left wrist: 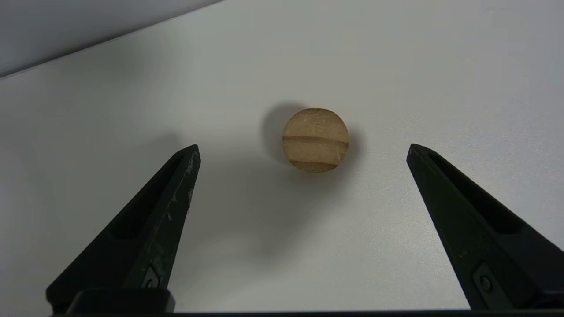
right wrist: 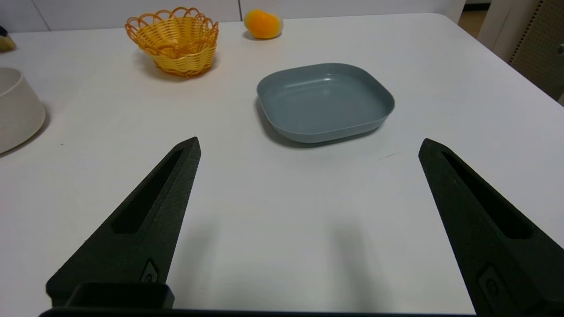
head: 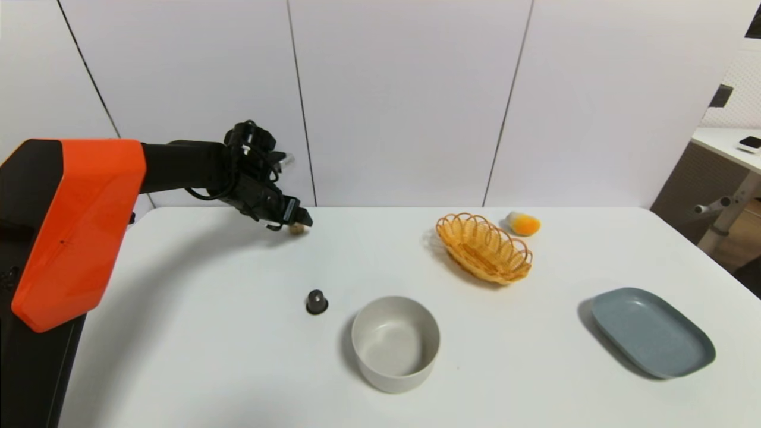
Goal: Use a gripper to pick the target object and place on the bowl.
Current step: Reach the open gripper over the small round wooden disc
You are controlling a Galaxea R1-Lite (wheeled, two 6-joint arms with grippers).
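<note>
The small tan wooden block [head: 298, 229] with a groove line sits on the white table at the far left, near the back wall. My left gripper [head: 295, 217] hovers just above and in front of it. In the left wrist view the gripper [left wrist: 304, 149] is open, its jaws wide apart, and the block [left wrist: 315, 140] lies on the table just ahead of the fingertips, untouched. The beige-grey bowl [head: 395, 343] stands empty near the front middle; its edge shows in the right wrist view [right wrist: 17, 110]. My right gripper [right wrist: 308, 143] is open and empty over bare table, out of the head view.
A small dark grey capsule [head: 316, 301] stands just left of the bowl. An orange woven basket [head: 483, 248] and an orange-and-white rounded object [head: 523, 224] sit at the back right. A blue-grey plate [head: 652, 331] lies at the front right.
</note>
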